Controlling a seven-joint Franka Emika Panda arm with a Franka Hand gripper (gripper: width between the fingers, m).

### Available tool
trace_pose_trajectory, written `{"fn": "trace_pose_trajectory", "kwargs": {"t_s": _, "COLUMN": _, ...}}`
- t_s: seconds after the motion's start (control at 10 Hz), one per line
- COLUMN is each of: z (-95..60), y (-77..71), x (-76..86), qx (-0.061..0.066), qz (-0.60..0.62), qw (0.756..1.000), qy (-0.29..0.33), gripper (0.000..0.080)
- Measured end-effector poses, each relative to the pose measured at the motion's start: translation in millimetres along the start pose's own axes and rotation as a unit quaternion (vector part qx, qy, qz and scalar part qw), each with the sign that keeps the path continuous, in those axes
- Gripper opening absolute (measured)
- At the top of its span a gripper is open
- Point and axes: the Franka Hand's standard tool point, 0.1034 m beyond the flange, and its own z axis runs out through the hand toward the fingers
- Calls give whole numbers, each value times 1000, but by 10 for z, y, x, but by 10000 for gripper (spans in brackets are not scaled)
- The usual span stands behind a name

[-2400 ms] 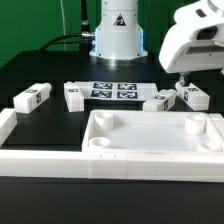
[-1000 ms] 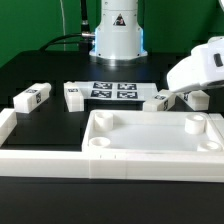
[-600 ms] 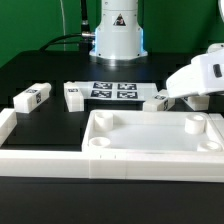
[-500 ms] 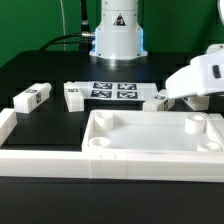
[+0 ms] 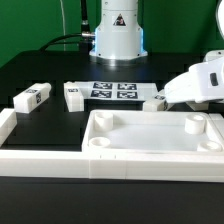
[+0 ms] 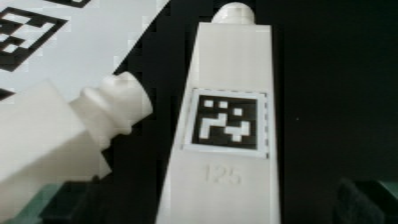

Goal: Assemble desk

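Nothing is fitted yet: the tabletop (image 5: 150, 140) is seen at the exterior view's lower centre, sockets (image 5: 100, 143) empty, legs (image 5: 32, 98) loose behind it. At that view's right, one leg (image 6: 228, 110) is straddled by the gripper (image 6: 214, 198), jaws apart, nothing clamped.

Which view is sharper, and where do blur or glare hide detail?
Exterior view: sharp overall, though the bright white tabletop shows little surface detail. Wrist view: softer; the leg carries a tag that is readable but fuzzy at its edges, and the hand's dark fingers are out of focus.
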Motion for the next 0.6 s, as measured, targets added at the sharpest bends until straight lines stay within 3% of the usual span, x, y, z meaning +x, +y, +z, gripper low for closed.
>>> {"fn": "trace_pose_trajectory", "kwargs": {"t_s": 0.2, "z": 10, "y": 8, "x": 6, "qx": 1, "qz": -1, "qw": 1000, "qy": -1, "gripper": 637}}
{"fn": "trace_pose_trajectory", "kwargs": {"t_s": 0.4, "z": 17, "y": 1, "x": 9, "qx": 0, "qz": -1, "qw": 1000, "qy": -2, "gripper": 285}}
{"fn": "trace_pose_trajectory", "kwargs": {"t_s": 0.6, "z": 12, "y": -22, "x": 10, "qx": -1, "qz": -3, "qw": 1000, "qy": -1, "gripper": 288}}
